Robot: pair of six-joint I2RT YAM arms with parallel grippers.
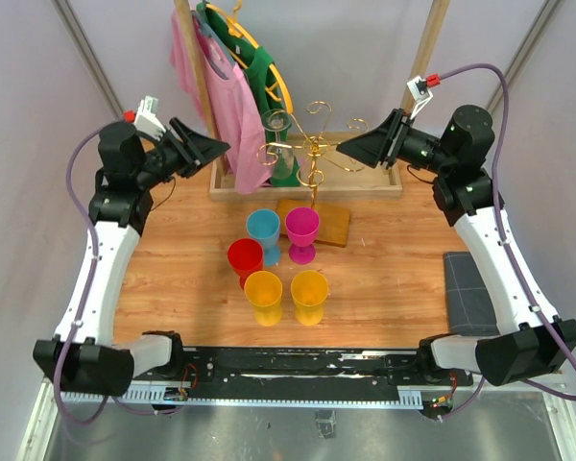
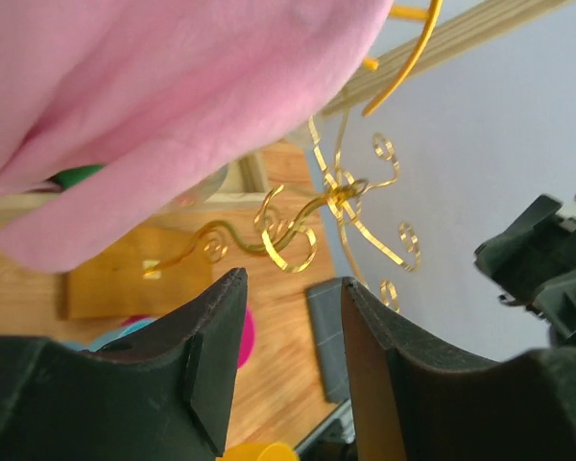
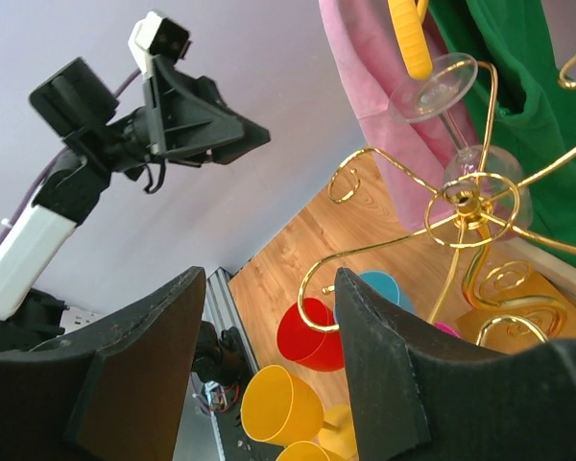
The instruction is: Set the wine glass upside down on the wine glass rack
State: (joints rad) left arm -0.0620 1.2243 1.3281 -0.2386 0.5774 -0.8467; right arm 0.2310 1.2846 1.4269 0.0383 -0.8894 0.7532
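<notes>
Wine glass [image 3: 484, 179] upside down on curled arm of wine glass rack [image 1: 314, 151]

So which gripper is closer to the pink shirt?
Left. The left gripper is right beside the pink shirt, on its left; the right gripper is off on the far side of the gold rack.
</notes>
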